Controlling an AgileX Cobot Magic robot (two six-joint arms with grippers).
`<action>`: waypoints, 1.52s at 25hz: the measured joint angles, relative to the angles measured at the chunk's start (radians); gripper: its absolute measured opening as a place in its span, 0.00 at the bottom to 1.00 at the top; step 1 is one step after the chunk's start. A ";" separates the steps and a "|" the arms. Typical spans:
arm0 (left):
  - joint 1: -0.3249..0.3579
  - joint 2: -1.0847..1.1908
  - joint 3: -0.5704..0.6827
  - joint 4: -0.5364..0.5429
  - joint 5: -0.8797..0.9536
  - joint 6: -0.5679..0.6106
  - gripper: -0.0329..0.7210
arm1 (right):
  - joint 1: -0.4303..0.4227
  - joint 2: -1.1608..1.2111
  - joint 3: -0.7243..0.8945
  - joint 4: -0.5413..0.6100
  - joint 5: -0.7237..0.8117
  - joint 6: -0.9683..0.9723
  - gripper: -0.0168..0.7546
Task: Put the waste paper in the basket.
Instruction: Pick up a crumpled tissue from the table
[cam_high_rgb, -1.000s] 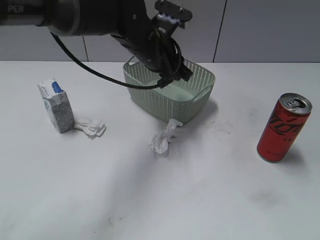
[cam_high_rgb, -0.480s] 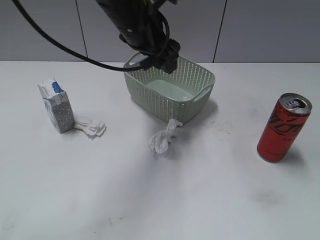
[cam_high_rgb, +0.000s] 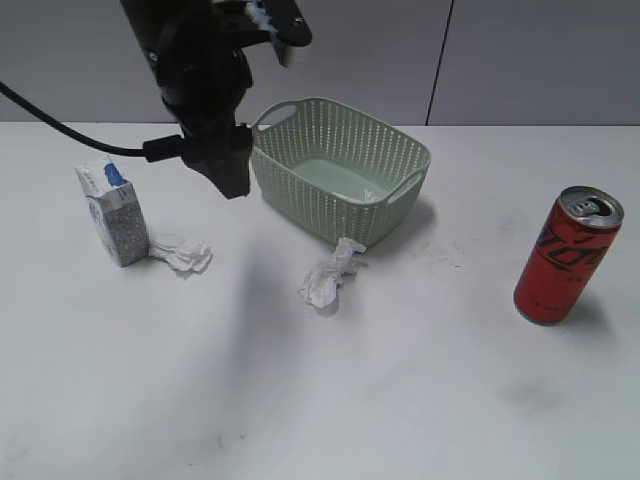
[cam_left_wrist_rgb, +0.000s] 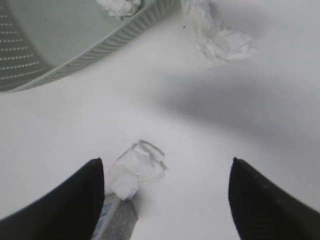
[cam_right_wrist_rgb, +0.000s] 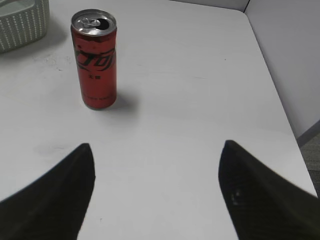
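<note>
The pale green basket (cam_high_rgb: 340, 170) stands at the back middle of the table. One wad of waste paper (cam_left_wrist_rgb: 117, 6) lies inside it, seen in the left wrist view. A second wad (cam_high_rgb: 328, 280) lies on the table against the basket's front; it also shows in the left wrist view (cam_left_wrist_rgb: 215, 35). A third wad (cam_high_rgb: 182, 254) lies beside the tissue pack and shows in the left wrist view (cam_left_wrist_rgb: 135, 170) too. My left gripper (cam_high_rgb: 232, 178) hangs open and empty above the table left of the basket, and in its wrist view (cam_left_wrist_rgb: 165, 160) the third wad sits near its left finger. My right gripper (cam_right_wrist_rgb: 157, 144) is open and empty.
An upright speckled white-and-blue tissue pack (cam_high_rgb: 115, 212) stands at the left. A red drink can (cam_high_rgb: 567, 255) stands at the right, also in the right wrist view (cam_right_wrist_rgb: 95, 60). The table's right edge (cam_right_wrist_rgb: 280, 100) runs beside the right gripper.
My left arm has lifted out from over the basket and swung left, and is now above the table between the basket and the tissue pack. The wads on the table have not moved.
</note>
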 joint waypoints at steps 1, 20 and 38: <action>0.017 0.000 0.000 -0.003 0.000 0.024 0.80 | 0.000 0.000 0.000 0.000 0.000 0.000 0.78; 0.206 0.002 0.225 -0.034 -0.167 0.636 0.74 | 0.000 0.000 0.000 0.000 0.000 0.000 0.78; 0.144 0.224 0.225 0.083 -0.270 0.608 0.74 | 0.000 0.000 0.000 0.000 0.000 0.000 0.78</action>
